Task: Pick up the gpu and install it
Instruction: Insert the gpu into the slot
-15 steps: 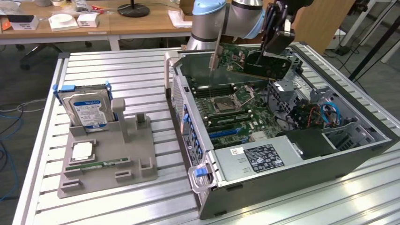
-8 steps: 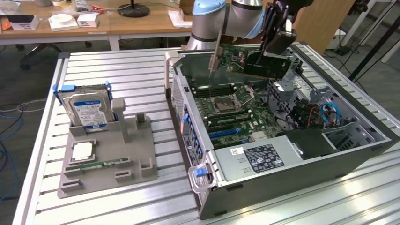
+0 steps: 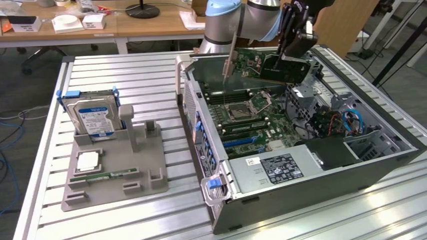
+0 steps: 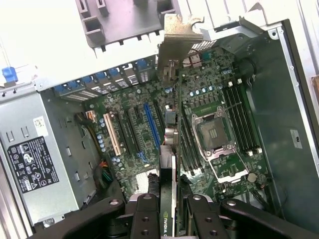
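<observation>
My gripper [image 3: 288,52] is shut on the gpu [image 3: 257,62], a green circuit card with a black cooler block and a silver end bracket [image 3: 229,62]. It holds the card in the air above the back part of the open computer case [image 3: 200,125], over the motherboard [image 3: 247,112]. In the wrist view the gpu [image 4: 169,164] shows edge-on between the black fingers [image 4: 147,216], my gripper [image 4: 169,219] clamped on its near end. Its bracket [image 4: 177,45] points toward the case's slotted wall. The motherboard [image 4: 129,134] lies below, with a blue expansion slot [image 4: 152,124] beside the card's line.
A grey fixture [image 3: 113,175] on the exterior view's left carries an upright hard drive [image 3: 93,117], a square chip [image 3: 87,161] and a memory stick [image 3: 103,175]. Inside the case are the power supply [image 3: 280,167], the empty CPU socket [image 4: 214,134] and bundled cables [image 3: 333,122]. Desks stand behind the table.
</observation>
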Motion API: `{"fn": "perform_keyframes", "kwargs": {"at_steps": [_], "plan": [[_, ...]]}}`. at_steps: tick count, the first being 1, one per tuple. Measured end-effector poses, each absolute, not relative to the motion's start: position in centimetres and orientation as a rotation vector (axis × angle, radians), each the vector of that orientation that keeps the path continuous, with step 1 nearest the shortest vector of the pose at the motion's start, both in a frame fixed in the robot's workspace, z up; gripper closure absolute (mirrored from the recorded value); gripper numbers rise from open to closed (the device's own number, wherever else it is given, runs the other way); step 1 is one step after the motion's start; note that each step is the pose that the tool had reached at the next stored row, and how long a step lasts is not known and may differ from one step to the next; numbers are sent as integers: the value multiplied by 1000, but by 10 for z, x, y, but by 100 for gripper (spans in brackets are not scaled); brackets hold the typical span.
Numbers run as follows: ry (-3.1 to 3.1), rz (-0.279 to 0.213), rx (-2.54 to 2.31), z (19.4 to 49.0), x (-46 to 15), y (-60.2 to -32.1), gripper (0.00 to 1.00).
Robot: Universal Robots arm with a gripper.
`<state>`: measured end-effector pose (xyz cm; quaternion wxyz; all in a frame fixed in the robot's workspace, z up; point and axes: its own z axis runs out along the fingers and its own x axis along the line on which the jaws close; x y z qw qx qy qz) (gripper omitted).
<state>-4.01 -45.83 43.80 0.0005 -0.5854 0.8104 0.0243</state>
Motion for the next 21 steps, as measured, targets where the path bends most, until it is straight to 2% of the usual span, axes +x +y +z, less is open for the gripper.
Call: {"fn": "perform_keyframes", "kwargs": {"at_steps": [21], "plan": [[2491, 76, -1914, 438, -40, -458, 74]]}}
